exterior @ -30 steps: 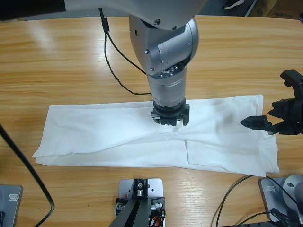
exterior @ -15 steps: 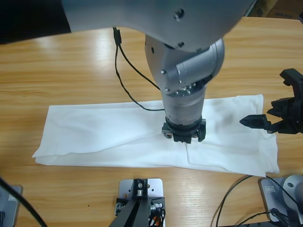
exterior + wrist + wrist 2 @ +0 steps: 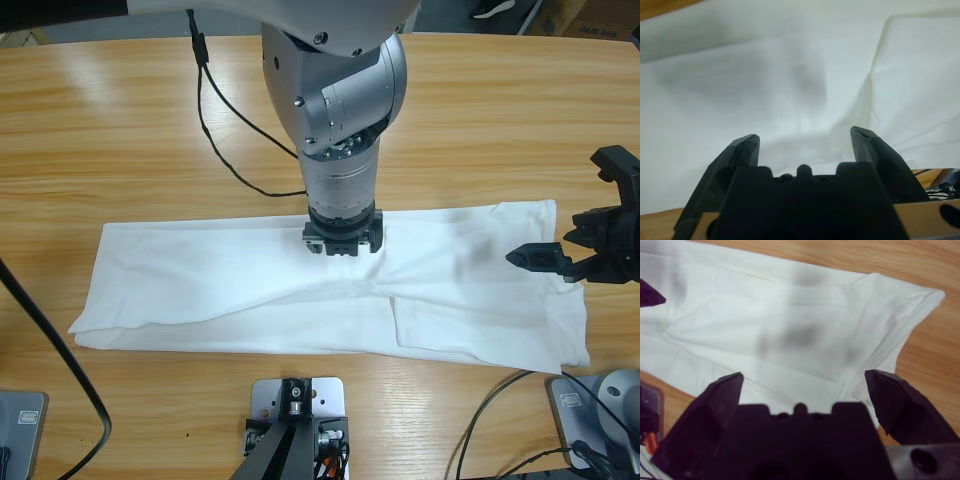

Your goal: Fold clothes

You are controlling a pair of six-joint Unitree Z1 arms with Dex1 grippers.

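The clothes (image 3: 200, 275) are one white shirt, folded into a long band that lies left to right along the table's front half. My left gripper (image 3: 340, 238) comes down from the top on the big silver arm and hangs open just over the band's middle. In the left wrist view its jaws (image 3: 805, 137) stand apart above smooth cloth (image 3: 765, 75), holding nothing, with a fold edge (image 3: 875, 75) to the upper right. My right gripper (image 3: 578, 222) hovers open over the band's right end. The right wrist view shows its wide-spread jaws (image 3: 810, 377) above a corner of the shirt (image 3: 880, 305).
A black cable (image 3: 225, 165) trails over the wooden table (image 3: 100, 130) behind the shirt, up to the left arm. Bare wood lies behind the band and in a narrow strip along the front edge. Another cable (image 3: 490, 420) loops at the front right.
My left gripper swung toward the front right over the shirt, then came back up and to the left. The shirt and the right gripper have not moved.
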